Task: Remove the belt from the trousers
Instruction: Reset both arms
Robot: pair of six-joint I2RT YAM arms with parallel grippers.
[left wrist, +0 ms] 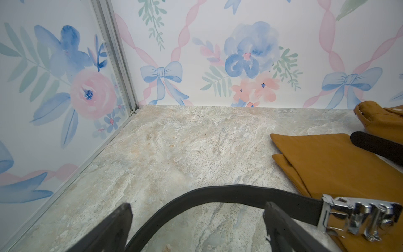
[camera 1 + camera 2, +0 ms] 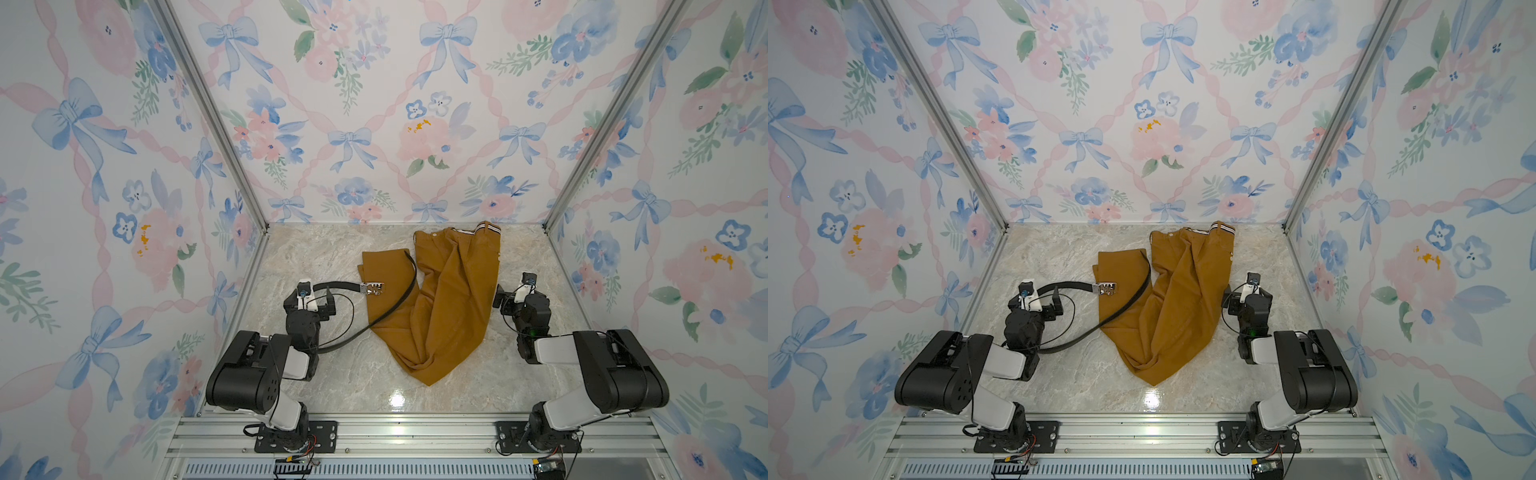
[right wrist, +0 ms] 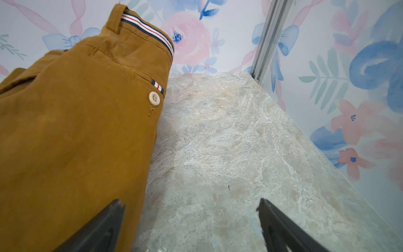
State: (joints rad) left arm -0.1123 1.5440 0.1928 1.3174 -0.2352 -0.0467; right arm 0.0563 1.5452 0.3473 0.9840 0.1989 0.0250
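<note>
step: belt (image 2: 388,305) looking free of trousers (image 2: 449,299), lying looped across them | left gripper (image 1: 196,220) gaping wide, held well above the strap — right gripper (image 3: 189,218) wide, empty | next: lifting belt aside

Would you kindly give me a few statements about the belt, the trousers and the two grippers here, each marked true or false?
1. The belt is threaded through the waistband loops. False: it lies loose, partly across the trousers and partly on the table.
2. The buckle rests at the edge of the trousers. True.
3. The left gripper is clamped on the strap. False: its jaws stand open, well above the strap.
4. The right gripper is open and holds nothing. True.
5. The striped waistband lies nearest the robot's bases. False: it lies toward the back wall.
</note>
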